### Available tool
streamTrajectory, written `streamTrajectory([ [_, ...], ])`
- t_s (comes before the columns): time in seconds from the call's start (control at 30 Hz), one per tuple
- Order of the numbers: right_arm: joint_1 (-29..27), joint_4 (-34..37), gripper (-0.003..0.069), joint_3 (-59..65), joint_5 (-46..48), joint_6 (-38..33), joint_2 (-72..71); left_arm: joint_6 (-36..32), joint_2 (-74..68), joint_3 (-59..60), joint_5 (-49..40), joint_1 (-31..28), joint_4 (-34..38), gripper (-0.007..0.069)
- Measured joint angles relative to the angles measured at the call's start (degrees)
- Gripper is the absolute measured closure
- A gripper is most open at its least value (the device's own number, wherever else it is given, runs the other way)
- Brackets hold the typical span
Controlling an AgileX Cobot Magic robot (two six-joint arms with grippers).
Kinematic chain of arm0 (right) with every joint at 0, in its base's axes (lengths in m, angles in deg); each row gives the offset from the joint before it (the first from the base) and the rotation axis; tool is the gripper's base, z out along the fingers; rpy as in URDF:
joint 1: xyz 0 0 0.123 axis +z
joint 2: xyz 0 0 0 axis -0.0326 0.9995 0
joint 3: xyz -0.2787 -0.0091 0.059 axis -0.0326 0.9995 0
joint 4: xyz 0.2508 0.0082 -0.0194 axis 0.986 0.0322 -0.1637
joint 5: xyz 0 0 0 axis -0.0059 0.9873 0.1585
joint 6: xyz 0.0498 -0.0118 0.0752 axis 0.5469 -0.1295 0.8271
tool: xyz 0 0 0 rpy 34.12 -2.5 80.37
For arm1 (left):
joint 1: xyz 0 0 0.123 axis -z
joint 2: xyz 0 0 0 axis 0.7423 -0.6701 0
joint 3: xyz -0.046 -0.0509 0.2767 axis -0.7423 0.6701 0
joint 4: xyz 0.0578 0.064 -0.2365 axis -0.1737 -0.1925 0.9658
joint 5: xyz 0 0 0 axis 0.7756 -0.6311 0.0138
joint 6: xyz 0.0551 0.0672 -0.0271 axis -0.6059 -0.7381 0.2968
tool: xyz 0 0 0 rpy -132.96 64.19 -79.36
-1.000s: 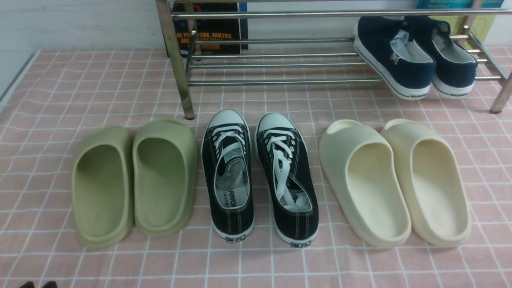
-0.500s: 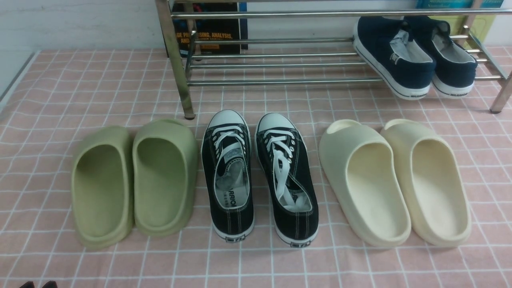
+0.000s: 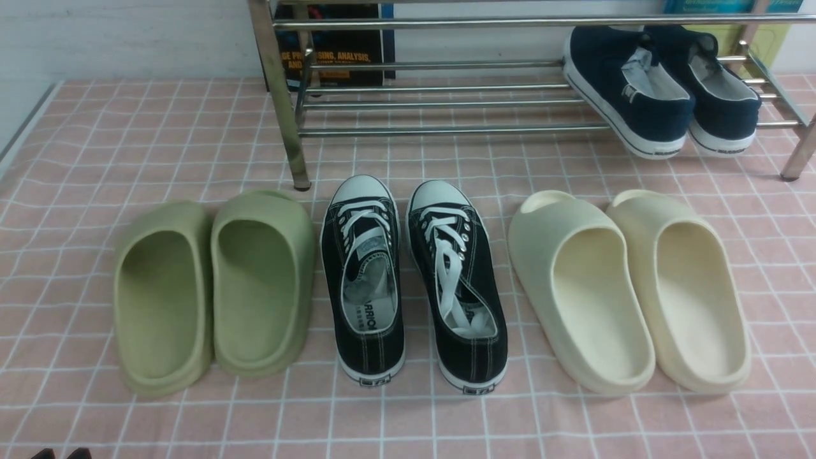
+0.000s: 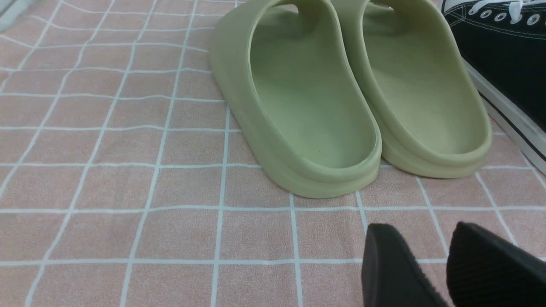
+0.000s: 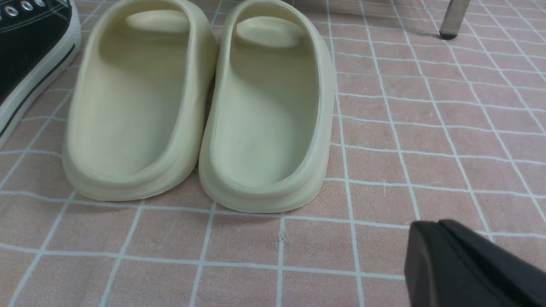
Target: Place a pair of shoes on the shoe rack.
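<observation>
navy slip-on shoes (image 3: 660, 89) rest tilted, side by side, on chrome shoe rack's (image 3: 440, 102) right end.

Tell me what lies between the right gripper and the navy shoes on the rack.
The cream slides lie on the cloth between the right gripper, which is shut and empty, and the navy shoes. Those shoes already rest on the rack, at its right end.

The shoe rack (image 3: 446, 131) is shiny chrome tubing. The navy slip-on shoes (image 3: 660, 89) look like matt canvas with smooth white rubber soles. Green slides (image 3: 213, 290) and cream slides (image 3: 631, 290) are matt moulded foam. The worktop's pink checked cloth (image 3: 127, 140) looks soft and napped.
</observation>
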Motion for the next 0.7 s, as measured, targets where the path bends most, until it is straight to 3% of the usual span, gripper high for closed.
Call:
streamTrajectory([
  [0.7,0.0,0.0,0.0650,0.0,0.0,0.0,0.0,0.0,0.0,0.0,0.0,0.0,0.0,0.0385],
])
